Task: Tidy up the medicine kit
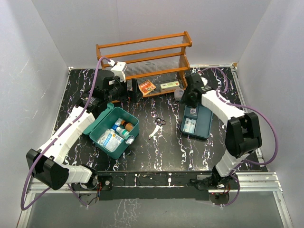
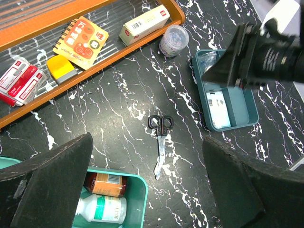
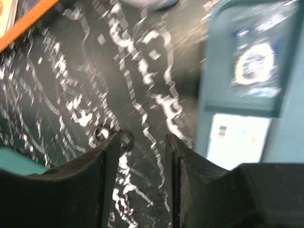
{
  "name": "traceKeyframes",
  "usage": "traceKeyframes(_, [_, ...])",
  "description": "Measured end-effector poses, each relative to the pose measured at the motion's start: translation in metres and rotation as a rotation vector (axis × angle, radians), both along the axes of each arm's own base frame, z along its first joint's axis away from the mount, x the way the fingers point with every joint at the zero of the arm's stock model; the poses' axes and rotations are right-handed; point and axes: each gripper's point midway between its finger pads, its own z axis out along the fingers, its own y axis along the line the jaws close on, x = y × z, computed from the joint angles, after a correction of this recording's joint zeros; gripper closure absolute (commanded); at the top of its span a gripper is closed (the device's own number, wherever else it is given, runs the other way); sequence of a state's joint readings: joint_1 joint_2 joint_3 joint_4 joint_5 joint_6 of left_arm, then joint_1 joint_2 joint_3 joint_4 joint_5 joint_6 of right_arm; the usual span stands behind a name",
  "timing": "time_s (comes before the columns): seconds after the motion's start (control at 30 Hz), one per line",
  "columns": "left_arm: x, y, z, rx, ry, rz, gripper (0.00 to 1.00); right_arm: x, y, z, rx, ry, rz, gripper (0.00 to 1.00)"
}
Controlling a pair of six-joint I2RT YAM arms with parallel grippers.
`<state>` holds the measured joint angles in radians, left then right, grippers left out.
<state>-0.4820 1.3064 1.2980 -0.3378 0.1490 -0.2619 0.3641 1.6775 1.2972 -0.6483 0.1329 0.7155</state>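
We count one wooden rack [image 1: 142, 50] at the far edge, one teal medicine kit [image 1: 108, 113], one blue-grey tray [image 1: 207, 121], one pair of scissors [image 1: 157, 127] and one small round clear tub [image 1: 179, 94].

The kit lies open left of centre. In it we see a brown bottle [image 2: 107, 183], a white bottle [image 2: 102, 209] and some blue-and-white packs. The tray sits right of centre, well apart from the kit, and has three compartments, with white packets in the near one. The scissors lie flat between kit and tray, touching neither. The tub stands near the tray's far end, in front of the rack. The rack's bottom shelf holds one orange booklet [image 2: 80, 42], one long white box [image 2: 144, 23], one yellow item [image 2: 61, 69] and red-and-white packs [image 2: 19, 80].

The table [image 1: 166, 156] is black with white veining. White walls [image 1: 47, 47] close three sides.

The left arm reaches forward along the kit's left side. The left claw [image 2: 147, 142] hangs above the table, spread wide and holding nothing. The right arm bends inward over the tray's far end. The right claw [image 3: 142, 140] is narrowly parted with nothing between its fingers, though that view is blurred.
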Motion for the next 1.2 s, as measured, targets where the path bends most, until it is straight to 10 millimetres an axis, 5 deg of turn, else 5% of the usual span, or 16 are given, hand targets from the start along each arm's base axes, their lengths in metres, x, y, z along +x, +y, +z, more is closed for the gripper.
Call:
traceKeyframes(0.17, [0.000, 0.000, 0.001, 0.001, -0.002, 0.003, 0.02, -0.032, 0.064, -0.006, -0.015, 0.008, 0.146, 0.50])
traceKeyframes(0.33, [0.003, 0.004, 0.001, 0.010, -0.007, 0.024, 0.02, -0.053, 0.097, -0.041, -0.078, 0.082, 0.228, 0.49])
traceKeyframes(0.53, [0.008, 0.015, 0.001, 0.039, -0.021, 0.085, 0.01, -0.061, 0.105, -0.072, -0.157, 0.179, 0.265, 0.50])
traceKeyframes(0.87, [0.012, 0.038, 0.018, 0.063, -0.090, 0.204, 0.01, -0.057, 0.123, -0.080, -0.175, 0.198, 0.292, 0.61])
traceKeyframes(1.2, [0.021, 0.064, 0.022, 0.110, -0.122, 0.352, 0.01, -0.057, 0.113, -0.091, -0.236, 0.227, 0.259, 0.64])
